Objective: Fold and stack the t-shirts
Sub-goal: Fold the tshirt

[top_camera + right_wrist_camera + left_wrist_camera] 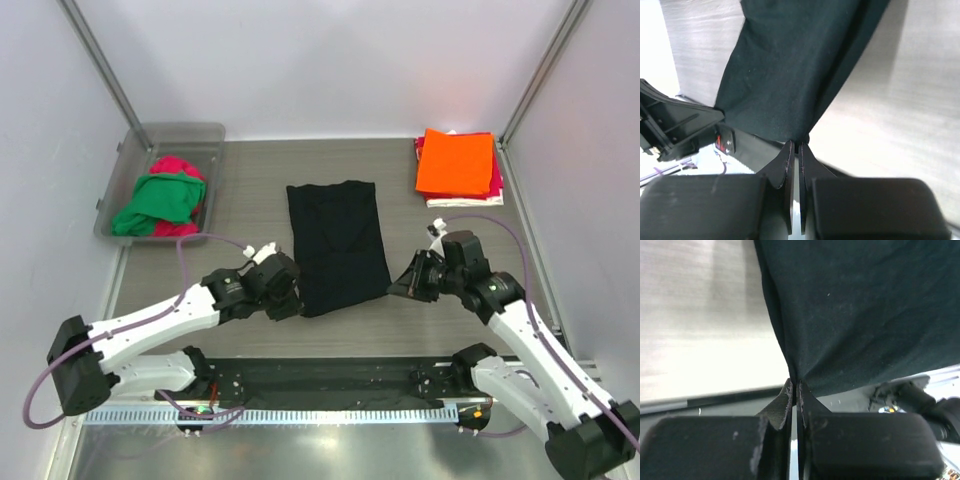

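Observation:
A black t-shirt (337, 243), folded to a long strip, lies at the table's middle. My left gripper (297, 308) is shut on its near left corner, and in the left wrist view (795, 383) the cloth (860, 310) rises from the pinched tips. My right gripper (392, 290) is shut on its near right corner, and in the right wrist view (796, 146) the cloth (790, 65) rises from the tips. A stack of folded shirts with an orange one on top (457, 162) lies at the back right.
A clear bin (120, 205) at the back left holds crumpled green and pink shirts (160, 195). A black rail with a metal strip (330, 385) runs along the near edge. White walls with metal posts close the sides.

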### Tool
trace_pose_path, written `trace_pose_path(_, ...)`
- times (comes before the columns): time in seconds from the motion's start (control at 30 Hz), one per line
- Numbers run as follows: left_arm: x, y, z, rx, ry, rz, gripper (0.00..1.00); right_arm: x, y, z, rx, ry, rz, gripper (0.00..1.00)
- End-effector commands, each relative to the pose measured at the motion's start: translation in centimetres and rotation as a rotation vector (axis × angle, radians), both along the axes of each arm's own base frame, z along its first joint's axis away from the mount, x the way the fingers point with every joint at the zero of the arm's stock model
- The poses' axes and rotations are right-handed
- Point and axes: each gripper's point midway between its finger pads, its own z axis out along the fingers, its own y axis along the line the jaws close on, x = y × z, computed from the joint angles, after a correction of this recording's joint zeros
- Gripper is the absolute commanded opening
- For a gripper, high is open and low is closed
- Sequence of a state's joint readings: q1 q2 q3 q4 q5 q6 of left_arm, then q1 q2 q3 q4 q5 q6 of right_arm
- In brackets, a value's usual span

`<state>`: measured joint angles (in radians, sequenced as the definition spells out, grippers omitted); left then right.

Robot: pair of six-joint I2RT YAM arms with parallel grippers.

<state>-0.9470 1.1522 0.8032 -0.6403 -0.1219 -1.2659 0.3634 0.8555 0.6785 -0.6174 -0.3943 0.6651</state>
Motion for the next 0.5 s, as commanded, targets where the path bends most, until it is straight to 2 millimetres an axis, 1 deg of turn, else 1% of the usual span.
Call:
trace_pose_path(0.0, -1.2, 1.7, 2.2, 0.039, -0.009, 0.073, 0.00, -3.1, -1.1, 0.9, 0.000, 0.067, -0.043, 0.01)
trace_pose_path(0.03, -1.3, 1.8, 2.8, 0.028, -0.013, 0.079, 0.00, -3.4, -1.2, 1.7, 0.012, 0.046, -0.050, 0.01)
trace_pose_path(0.07, -1.3, 1.7, 3.5, 0.020, -0.019, 0.079, 0.00, -3.6, -1.4, 2.0, 0.013, 0.048, -0.058, 0.01)
trace_pose_path(0.1, -1.5, 2.1, 3.7, 0.037, -0.018, 0.079, 0.00, -3.7, -1.7, 2.4, 0.001, 0.045, -0.072, 0.01)
trace_pose_path(0.13, -1.4, 2.2, 4.0, 0.042, -0.023, 0.081, 0.00, -3.8, -1.9, 2.8, -0.004, 0.038, -0.080, 0.01)
trace_pose_path(0.17, -1.1, 2.1, 5.0, 0.042, -0.042, 0.079, 0.00, -3.6, -2.2, 3.2, -0.015, 0.025, -0.089, 0.01)
trace_pose_path(0.2, -1.0, 2.5, 5.1, 0.065, -0.049, 0.081, 0.00, -3.4, -2.4, 4.1, -0.023, 0.006, -0.099, 0.01)
trace_pose_path(0.23, -0.4, 2.8, 5.4, 0.088, -0.075, 0.094, 0.00, -2.9, -2.8, 4.4, -0.044, -0.011, -0.119, 0.01)
trace_pose_path(0.27, 0.1, 2.6, 6.2, 0.094, -0.094, 0.097, 0.00, -2.5, -2.9, 4.5, -0.061, -0.013, -0.124, 0.01)
trace_pose_path(0.3, 0.3, 2.9, 6.4, 0.118, -0.101, 0.097, 0.00, -1.9, -3.0, 5.5, -0.072, -0.042, -0.127, 0.01)
trace_pose_path(0.33, 0.9, 3.0, 6.8, 0.134, -0.122, 0.106, 0.00, -1.4, -3.2, 5.8, -0.090, -0.050, -0.136, 0.01)
trace_pose_path(0.37, 1.4, 2.6, 7.5, 0.138, -0.132, 0.106, 0.01, -0.7, -3.1, 5.8, -0.109, -0.045, -0.135, 0.01)
trace_pose_path(0.4, 2.1, 2.7, 8.4, 0.144, -0.153, 0.114, 0.01, 0.3, -3.4, 6.9, -0.130, -0.084, -0.151, 0.01)
trace_pose_path(0.43, 2.2, 2.9, 8.0, 0.164, -0.147, 0.111, 0.01, 0.7, -3.3, 7.4, -0.134, -0.092, -0.145, 0.01)
trace_pose_path(0.47, 3.1, 2.9, 8.8, 0.155, -0.157, 0.126, 0.01, 1.5, -3.5, 8.4, -0.147, -0.119, -0.157, 0.01)
